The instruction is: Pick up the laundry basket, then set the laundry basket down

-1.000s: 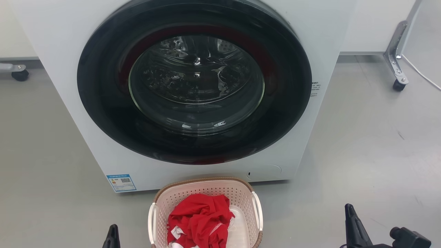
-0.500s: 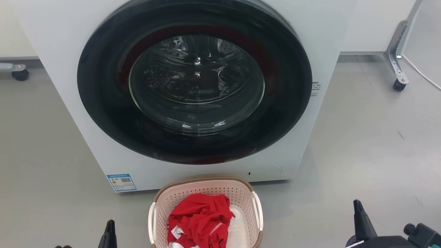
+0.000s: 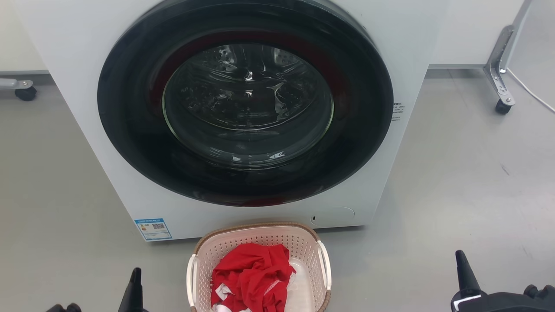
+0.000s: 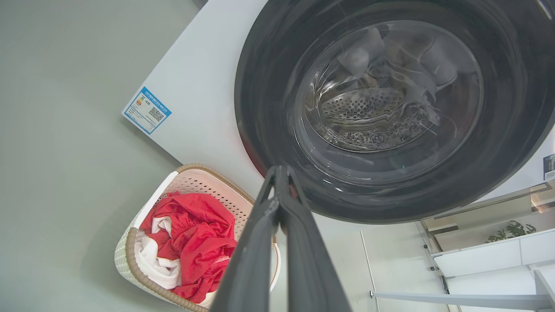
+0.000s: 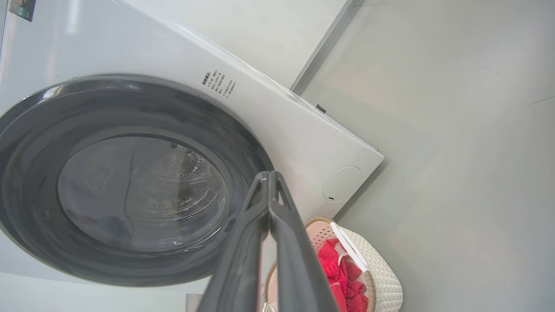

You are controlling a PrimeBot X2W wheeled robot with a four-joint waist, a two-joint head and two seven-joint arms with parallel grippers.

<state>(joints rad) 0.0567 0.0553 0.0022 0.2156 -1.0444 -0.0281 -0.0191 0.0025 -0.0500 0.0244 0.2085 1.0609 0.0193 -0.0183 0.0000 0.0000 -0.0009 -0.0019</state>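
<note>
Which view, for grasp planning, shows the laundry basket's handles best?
Head view: both handles of the laundry basket show clearly. Left wrist view partly hides one behind the left gripper; right wrist view shows one.

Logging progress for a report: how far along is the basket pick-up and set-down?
Done: nothing; the beige-pink perforated plastic laundry basket, holding red cloth, sits on the grey floor before the white washing machine. In hand: the left gripper and right gripper, both shut and empty, flank it without touching. Left: grasp, lift, set down.
</note>
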